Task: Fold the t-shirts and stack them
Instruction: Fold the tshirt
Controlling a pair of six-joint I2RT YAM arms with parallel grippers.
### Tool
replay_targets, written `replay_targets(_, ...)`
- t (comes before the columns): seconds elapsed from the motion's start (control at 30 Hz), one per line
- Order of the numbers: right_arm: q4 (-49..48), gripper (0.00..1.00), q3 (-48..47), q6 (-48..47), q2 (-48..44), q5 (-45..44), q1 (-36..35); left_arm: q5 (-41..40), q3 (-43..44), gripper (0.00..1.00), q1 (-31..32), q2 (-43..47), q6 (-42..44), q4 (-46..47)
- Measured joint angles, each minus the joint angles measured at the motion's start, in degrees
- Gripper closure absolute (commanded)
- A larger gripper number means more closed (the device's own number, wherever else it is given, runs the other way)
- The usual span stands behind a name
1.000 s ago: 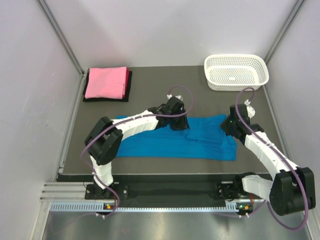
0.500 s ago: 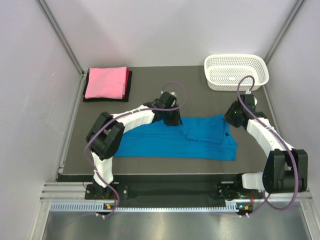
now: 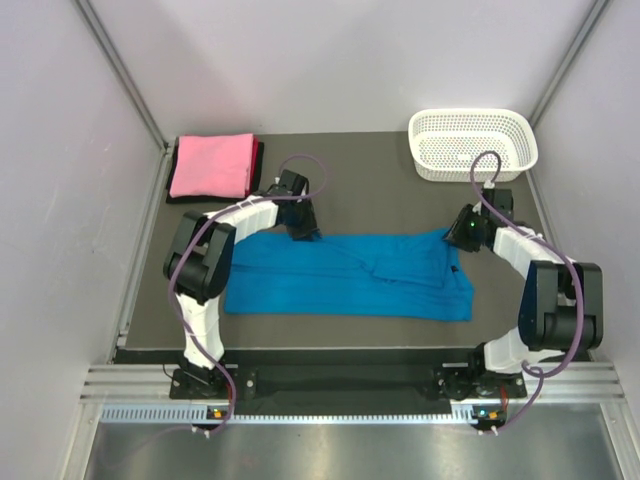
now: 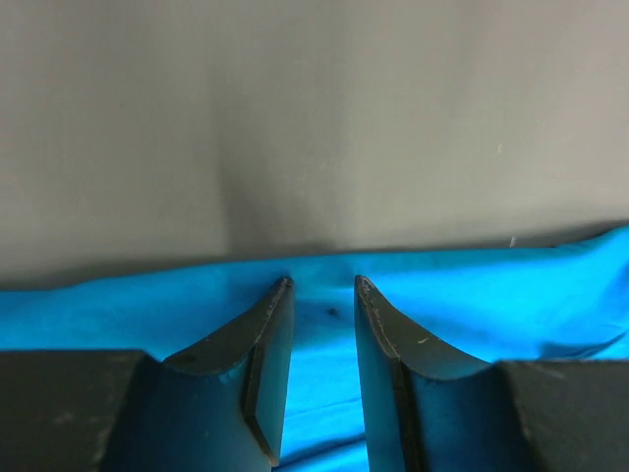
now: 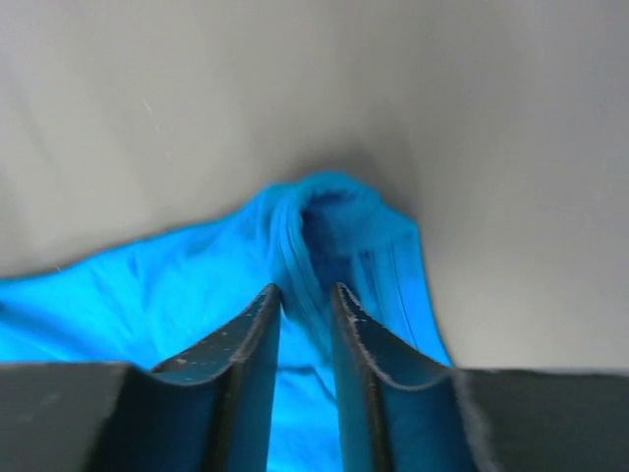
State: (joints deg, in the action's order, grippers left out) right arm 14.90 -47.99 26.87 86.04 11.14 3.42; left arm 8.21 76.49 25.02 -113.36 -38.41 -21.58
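**Both grippers on the far edge of the turquoise shirt**

The turquoise-blue t-shirt lies spread in a long flat band on the dark grey table. It is nearer to the arm bases than the white basket and stretches away to the basket's left.

The left gripper sits on the shirt's far hem, about a third of the way in from the end furthest from the basket. Its dark, curved fingers stand a narrow gap apart. Smooth blue cloth shows in that gap, and the hem runs just past the fingertips, with bare table beyond. I cannot tell whether they pinch the cloth or only rest over it.

The right gripper is at the shirt's far corner on the basket side. There the cloth is gathered into a soft rounded ridge with a stitched hem. The ridge runs straight into the slit between the two fingers, which are closing on it.

The shirt's cloth is matt and thin, with a few shallow creases near its basket-side end. Far to the left of the basket, a pink t-shirt lies folded square on a dark folded t-shirt. The basket is perforated plastic, oval, with a rolled rim.
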Motion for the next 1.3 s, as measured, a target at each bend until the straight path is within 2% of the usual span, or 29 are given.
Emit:
replay_targets(0.07, -2.5, 0.75, 0.4, 0.1, 0.8, 1.0, 0.6, 0.3, 0.0, 0.63, -0.5, -0.3, 0.0, 0.1)
replay_targets(0.13, -5.2, 0.81, 1.1, 0.2, 2.1, 2.3, 1.0, 0.3, 0.0, 0.63, -0.6, -0.3, 0.0, 0.2)
replay_targets(0.17, -6.3, 0.92, 1.5, 0.3, 2.8, 2.8, 1.0, 0.2, 0.0, 0.63, -0.6, -0.3, 0.0, 0.2)
replay_targets(0.2, -7.5, 0.98, 2.2, 0.3, 3.5, 3.5, 1.1, 0.0, -0.1, 0.63, -0.6, -0.3, 0.0, 0.3)
replay_targets(0.23, -8.6, 1.00, 3.0, 0.6, 4.3, 4.1, 1.2, -0.1, -0.2, 0.63, -0.6, -0.3, 0.0, 0.4)
replay_targets(0.57, -17.2, 1.00, 9.3, 4.3, 4.5, 7.8, 5.1, -0.6, -0.6, 0.62, -0.6, -0.3, -0.4, 0.9)
replay_targets(0.63, -17.0, 0.99, 9.4, 4.5, 4.2, 7.5, 6.1, -0.7, -0.6, 0.62, -0.6, -0.3, -0.4, 0.9)
replay_targets(0.77, -17.0, 0.80, 9.4, 5.0, 3.7, 7.8, 7.2, -0.8, -0.6, 0.62, -0.7, -0.3, -0.4, 0.9)
replay_targets(0.83, -17.0, 0.76, 9.4, 5.2, 3.3, 8.2, 7.2, -0.7, -0.6, 0.62, -0.7, -0.3, -0.4, 0.9)
replay_targets(1.3, -15.4, 0.73, 3.9, 2.5, 3.8, 10.3, 7.3, 0.1, -0.6, 0.62, -0.9, -0.3, -0.4, 0.9)
